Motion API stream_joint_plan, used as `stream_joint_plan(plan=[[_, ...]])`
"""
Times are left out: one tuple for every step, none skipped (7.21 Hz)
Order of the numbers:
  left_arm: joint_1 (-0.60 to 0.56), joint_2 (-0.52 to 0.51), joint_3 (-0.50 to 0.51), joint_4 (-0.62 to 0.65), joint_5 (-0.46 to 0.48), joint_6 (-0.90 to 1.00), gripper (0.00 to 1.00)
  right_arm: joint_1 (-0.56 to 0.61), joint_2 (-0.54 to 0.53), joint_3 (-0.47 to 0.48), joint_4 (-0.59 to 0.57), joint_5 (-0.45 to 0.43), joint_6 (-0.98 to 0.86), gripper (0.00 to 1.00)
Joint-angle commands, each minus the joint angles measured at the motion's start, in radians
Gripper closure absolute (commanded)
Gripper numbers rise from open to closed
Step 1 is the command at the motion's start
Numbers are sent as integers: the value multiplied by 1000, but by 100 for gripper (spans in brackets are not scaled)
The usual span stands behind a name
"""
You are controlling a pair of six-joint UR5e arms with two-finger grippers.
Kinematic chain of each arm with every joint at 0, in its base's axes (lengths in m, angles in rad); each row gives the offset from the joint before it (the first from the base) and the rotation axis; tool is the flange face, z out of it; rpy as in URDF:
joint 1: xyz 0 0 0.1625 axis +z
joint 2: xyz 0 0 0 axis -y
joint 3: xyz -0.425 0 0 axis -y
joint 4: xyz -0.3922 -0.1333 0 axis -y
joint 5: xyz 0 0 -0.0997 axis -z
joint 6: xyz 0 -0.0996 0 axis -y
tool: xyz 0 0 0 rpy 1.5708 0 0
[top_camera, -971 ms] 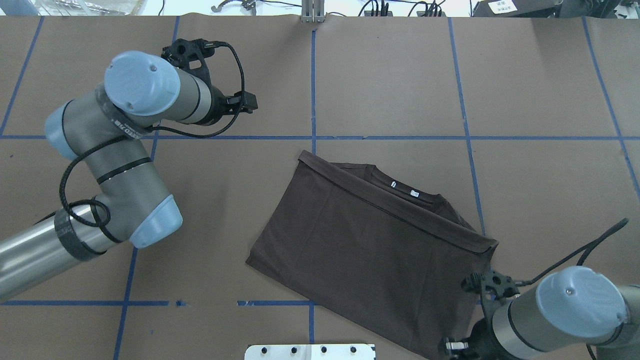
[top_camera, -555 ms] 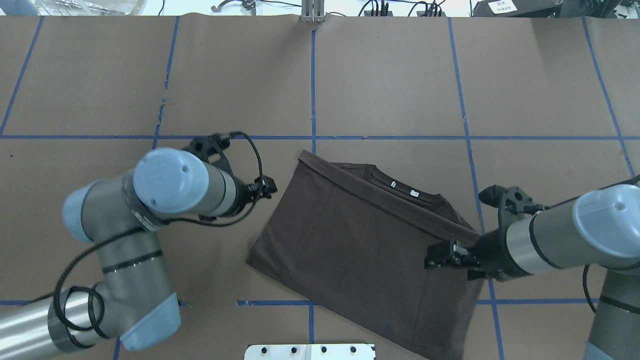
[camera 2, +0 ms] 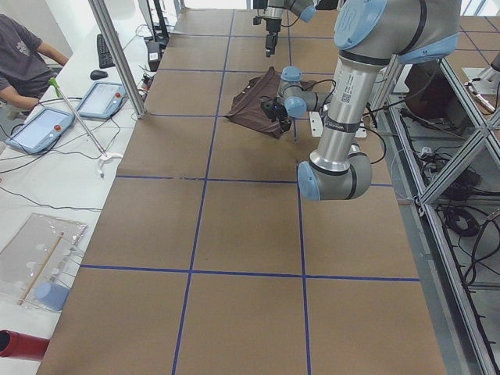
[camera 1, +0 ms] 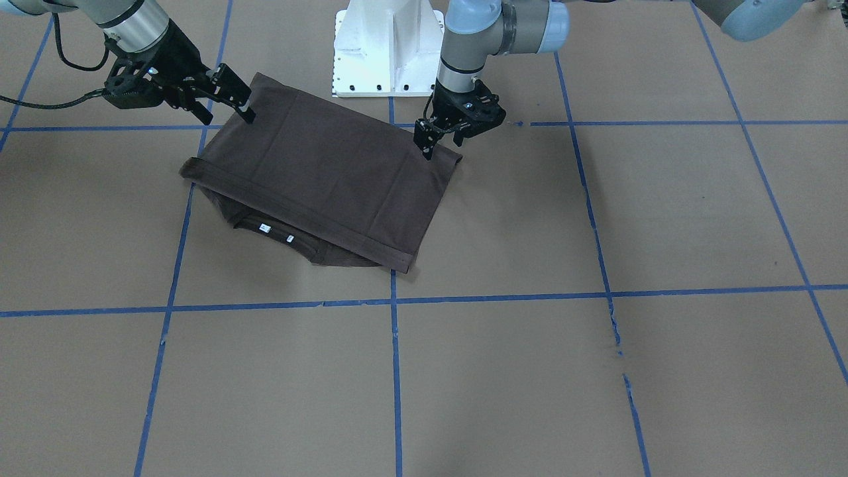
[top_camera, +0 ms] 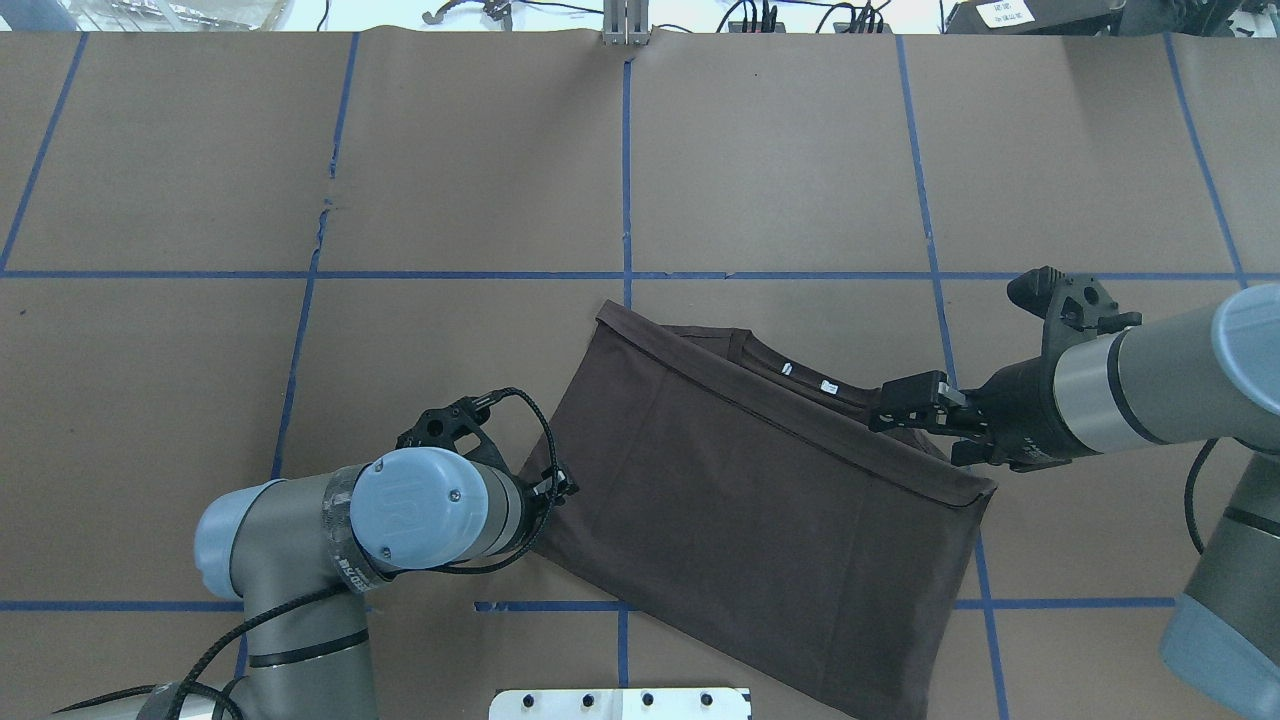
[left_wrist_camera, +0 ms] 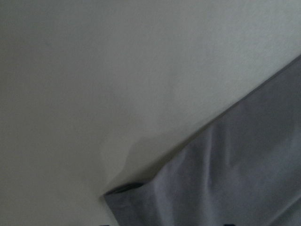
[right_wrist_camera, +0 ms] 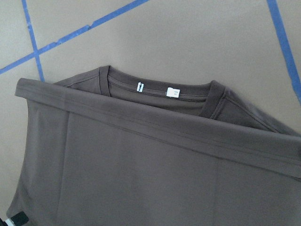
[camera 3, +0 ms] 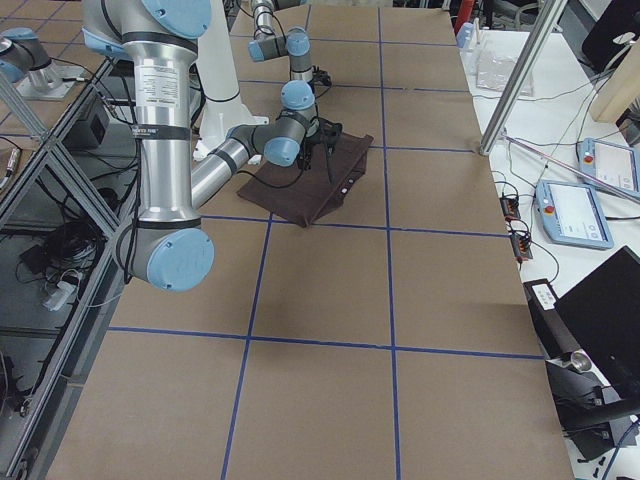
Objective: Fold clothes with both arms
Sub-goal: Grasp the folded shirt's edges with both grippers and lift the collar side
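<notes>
Exterior front-facing view shows the left claw [camera 1: 460, 132] spread, low at one corner of the T-shirt [camera 1: 318, 172], a detail the overhead view barely shows. The right claw [camera 1: 233, 98], also spread, hovers above the opposite side edge. The shirt lies half-folded on the table [camera 1: 596, 364] near the base [camera 1: 391, 46]. It looks like soft, light, limp cloth, so I'd pinch both layers at the corners.
</notes>
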Motion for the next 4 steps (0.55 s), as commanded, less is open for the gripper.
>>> stream_joint_plan(plan=[[-9,0,9,0,27,-4,28,17,1,-8,-1,0,-5,0],[-10,0,15,0,30,-4,33,20,1,-8,-1,0,-5,0],[-12,0,17,0,30,-5,48,20,1,-10,-1,0,-5,0],[-15,2,17,0,36,-5,75,20,1,-13,-1,0,-5,0]])
